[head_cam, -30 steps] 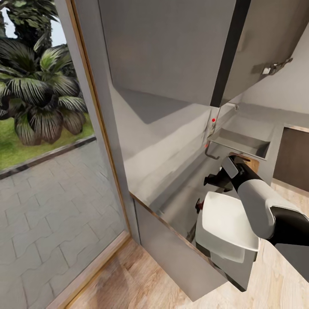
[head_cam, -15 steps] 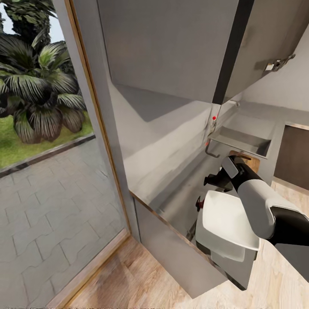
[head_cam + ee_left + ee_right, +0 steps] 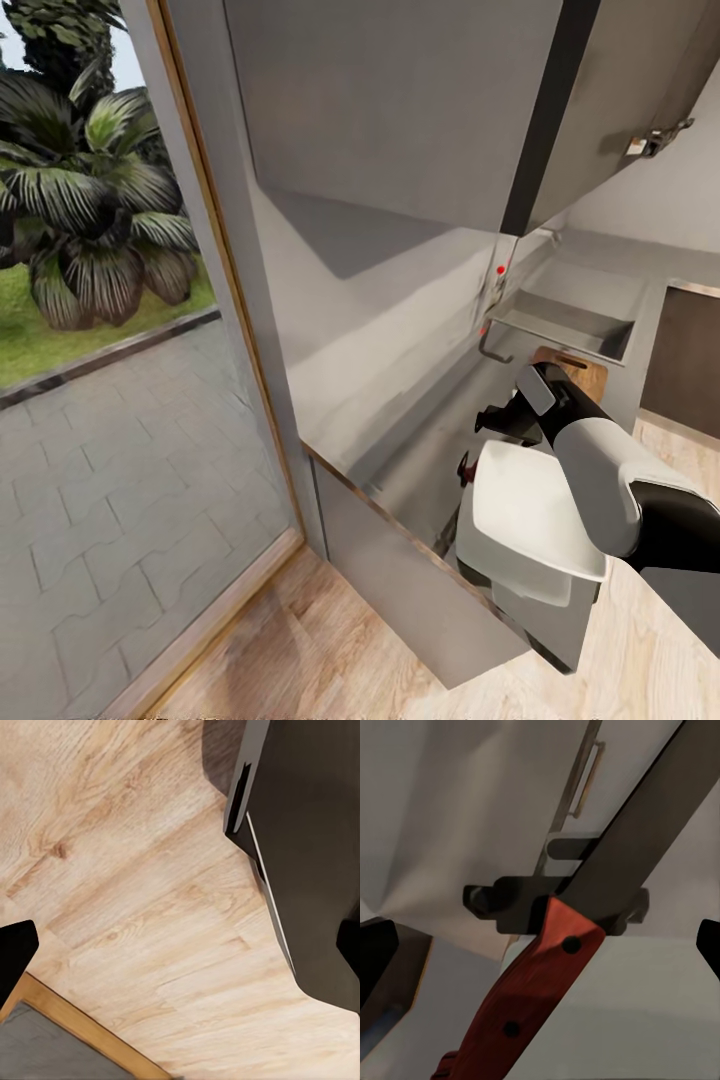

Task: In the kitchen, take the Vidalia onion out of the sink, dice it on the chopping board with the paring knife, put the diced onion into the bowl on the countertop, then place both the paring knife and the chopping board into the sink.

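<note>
Countertop (image 3: 420,470) runs as a long grey metal strip from about six o'clock up toward one o'clock in my head view, under big grey wall cabinets (image 3: 400,110), with a glass door and garden off at nine o'clock. At its far end, around two o'clock, sits the sink (image 3: 570,335), its chrome tap (image 3: 495,300) and red knob just beside it, and a corner of the brown chopping board (image 3: 580,372) shows just this side of the basin. Nearer me, at about four o'clock, the white bowl (image 3: 525,520) rests on the counter, partly behind my right forearm. My right gripper (image 3: 505,420) hovers over the counter between bowl and board, and from the wrist camera I judge my fingers are wide open over the paring knife (image 3: 536,982), red-and-black handle toward the palm and dark blade running out ahead. My left gripper (image 3: 180,945) hangs over bare wooden floor beside a dark cabinet, fingers spread with nothing between them. I see no onion, whole or diced, so I can't tell how far along the cutting is. If the knife is bound for the sink, I should first grip it, then carry it past the board with the blade kept clear of the tap, lower it inside the basin, and only then let go.
</note>
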### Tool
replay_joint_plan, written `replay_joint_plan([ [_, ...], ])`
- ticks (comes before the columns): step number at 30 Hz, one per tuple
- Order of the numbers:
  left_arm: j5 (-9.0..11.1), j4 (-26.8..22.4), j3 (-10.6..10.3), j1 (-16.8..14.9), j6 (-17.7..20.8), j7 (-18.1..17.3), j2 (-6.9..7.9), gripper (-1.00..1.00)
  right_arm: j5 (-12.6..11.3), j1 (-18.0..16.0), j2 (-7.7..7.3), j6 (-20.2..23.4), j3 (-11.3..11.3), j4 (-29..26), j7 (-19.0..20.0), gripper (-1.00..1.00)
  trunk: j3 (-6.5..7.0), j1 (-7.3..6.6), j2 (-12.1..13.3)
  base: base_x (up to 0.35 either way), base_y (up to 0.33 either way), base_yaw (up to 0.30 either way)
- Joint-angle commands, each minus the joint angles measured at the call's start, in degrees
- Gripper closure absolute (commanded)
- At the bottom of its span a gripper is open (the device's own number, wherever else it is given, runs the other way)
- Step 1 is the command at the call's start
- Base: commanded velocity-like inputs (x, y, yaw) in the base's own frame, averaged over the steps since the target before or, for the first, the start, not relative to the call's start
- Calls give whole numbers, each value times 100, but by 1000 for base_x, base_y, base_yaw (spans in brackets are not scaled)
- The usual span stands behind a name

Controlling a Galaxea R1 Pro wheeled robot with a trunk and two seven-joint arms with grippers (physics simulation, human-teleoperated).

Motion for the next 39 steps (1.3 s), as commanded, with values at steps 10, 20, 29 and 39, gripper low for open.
replay_joint_plan([
  [10, -60, 5, 43, -5, -14, 22, 2, -100, -60, -4, 3, 9, -17, -5, -59, -100, -56, 3, -11, 0, 0, 0],
  [20, -60, 9, 43, -5, -14, 22, 2, -100, -60, -4, 1, 9, -19, -5, -58, -100, -101, 3, -11, 0, 0, 0],
  [29, -60, 7, 43, -5, -14, 22, 2, -100, -57, -4, 1, 9, -21, 103, -58, -100, -132, 3, -11, 0, 0, 0],
  [39, -60, 11, 43, -5, -14, 22, 2, -100, -51, -4, 1, 5, -21, 196, -267, -100, -143, 3, -11, 0, 0, 0],
])
